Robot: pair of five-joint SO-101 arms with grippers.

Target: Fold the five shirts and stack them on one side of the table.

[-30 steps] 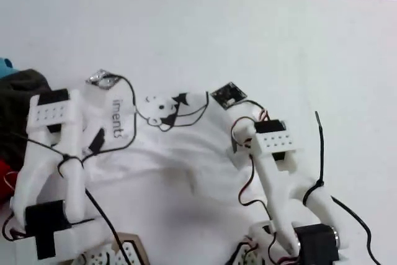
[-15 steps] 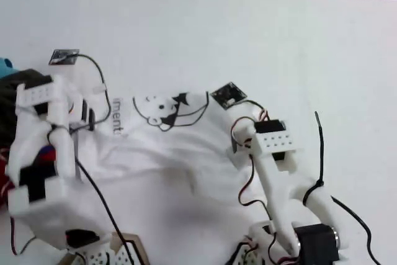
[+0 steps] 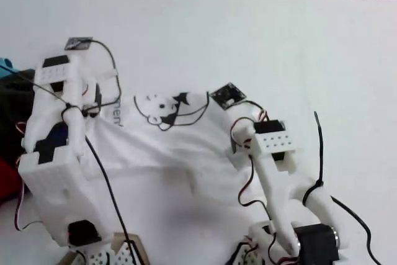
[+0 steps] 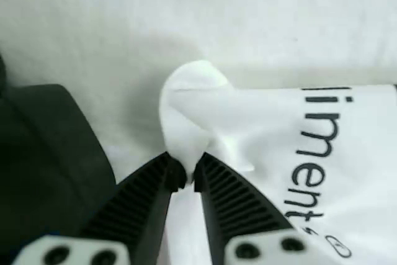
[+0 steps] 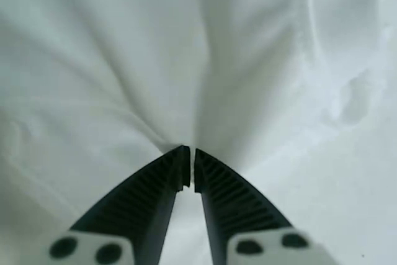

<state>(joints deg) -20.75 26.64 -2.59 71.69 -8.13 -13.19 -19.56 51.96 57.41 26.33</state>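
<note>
A white shirt (image 3: 167,159) with a black drawing and lettering lies crumpled on the white table (image 3: 260,35). My left gripper (image 3: 97,103) sits at the shirt's left edge, beside the lettering. In the left wrist view that gripper (image 4: 185,177) is shut on a raised fold of the white shirt (image 4: 205,110). My right gripper (image 3: 238,143) is at the shirt's right edge. In the right wrist view it (image 5: 189,170) is shut on a pinch of the white cloth (image 5: 155,60).
A pile of other garments lies at the table's left edge: a dark one (image 3: 11,100), a red one (image 3: 6,181) and a bit of blue (image 3: 5,64). The dark garment (image 4: 43,166) lies close beside my left gripper. The far and right parts of the table are bare.
My left arm has swung to the left and toward the far side, taking the shirt's left edge with it, so less lettering shows. The right arm has kept still.
</note>
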